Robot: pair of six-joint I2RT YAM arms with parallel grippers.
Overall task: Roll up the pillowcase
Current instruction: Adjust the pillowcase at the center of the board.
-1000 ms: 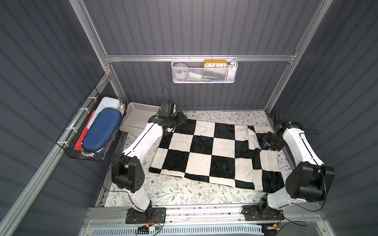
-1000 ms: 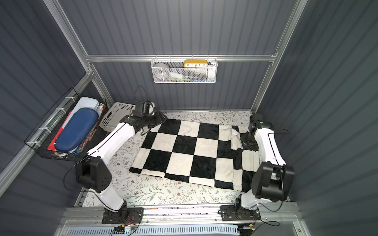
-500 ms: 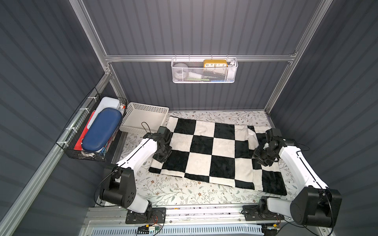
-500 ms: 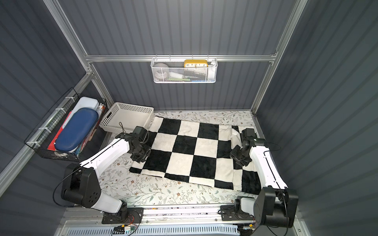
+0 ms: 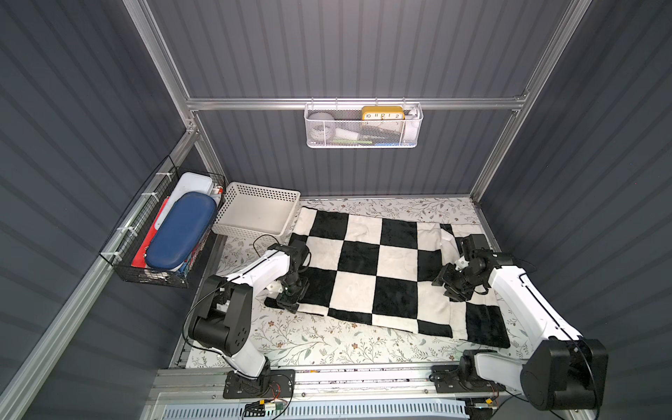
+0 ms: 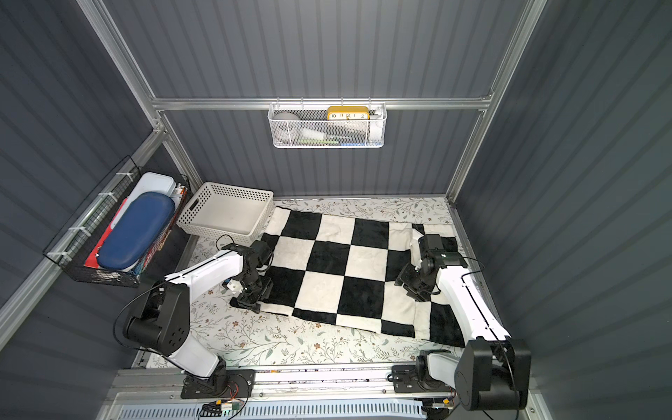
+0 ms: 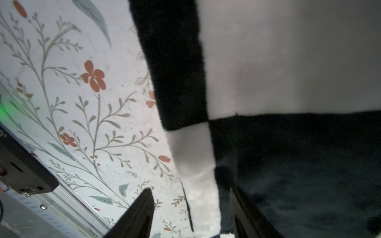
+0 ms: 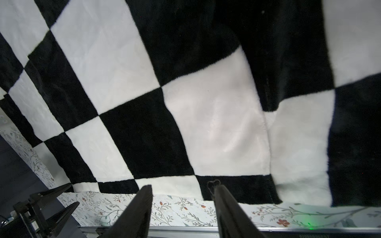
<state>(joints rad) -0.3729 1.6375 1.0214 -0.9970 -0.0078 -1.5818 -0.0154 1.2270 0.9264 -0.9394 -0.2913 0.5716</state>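
The pillowcase [image 5: 378,269] [image 6: 345,269], black-and-white checkered plush, lies spread flat on the floral table cover [image 5: 327,345], with a small flap folded over at its far right [image 5: 445,232]. My left gripper [image 5: 289,303] [image 6: 251,300] is down at its near left corner. In the left wrist view the left gripper [image 7: 190,189] is open and the cloth's white edge strip [image 7: 195,164] runs between the fingers. My right gripper [image 5: 449,287] [image 6: 411,287] hovers over the right part. In the right wrist view it [image 8: 183,186] is open with nothing in it, above the near hem.
A white perforated basket [image 5: 254,214] stands at the back left, touching the pillowcase's far corner. A black wire basket [image 5: 160,232] hangs on the left wall and a white mesh basket [image 5: 363,125] on the back wall. A metal rail [image 5: 327,378] runs along the front.
Both arms have drawn back from the pillowcase's far corners towards the front, along its left and right sides. The pillowcase has stayed flat.
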